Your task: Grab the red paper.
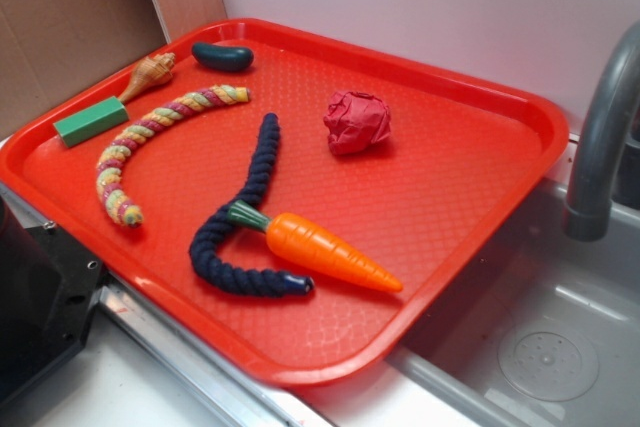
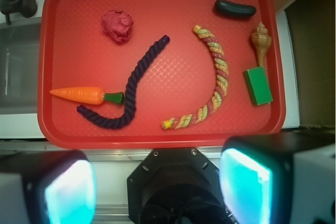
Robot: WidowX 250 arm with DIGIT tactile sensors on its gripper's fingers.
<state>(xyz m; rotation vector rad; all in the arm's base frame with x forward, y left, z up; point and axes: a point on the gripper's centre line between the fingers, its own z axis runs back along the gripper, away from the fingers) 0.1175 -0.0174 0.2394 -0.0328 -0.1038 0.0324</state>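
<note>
Ext. view: red paper (image 1: 356,122), a crumpled dark-red ball, sat on the red tray (image 1: 470,197) toward its far side, clear of everything else. Nearer the camera lay an orange carrot (image 1: 320,247), leaf end touching a dark blue rope (image 1: 245,222) that curved in an S. Left of that, a multicolour braided rope (image 1: 150,142), a green block (image 1: 90,121), a seashell (image 1: 148,74) & a dark green cucumber-like piece (image 1: 222,56) at the far rim. Grey faucet (image 1: 600,147) & sink basin at right. Wrist view: looking down from above, paper ball (image 2: 117,25) in the tray's upper left, well apart from the carrot (image 2: 86,95) below it & the blue rope (image 2: 134,85) to its right. Gripper (image 2: 157,187) fingers (image 2: 245,187) showed wide apart at bottom edge, nothing between them, outside the tray (image 2: 47,61) rim.
</note>
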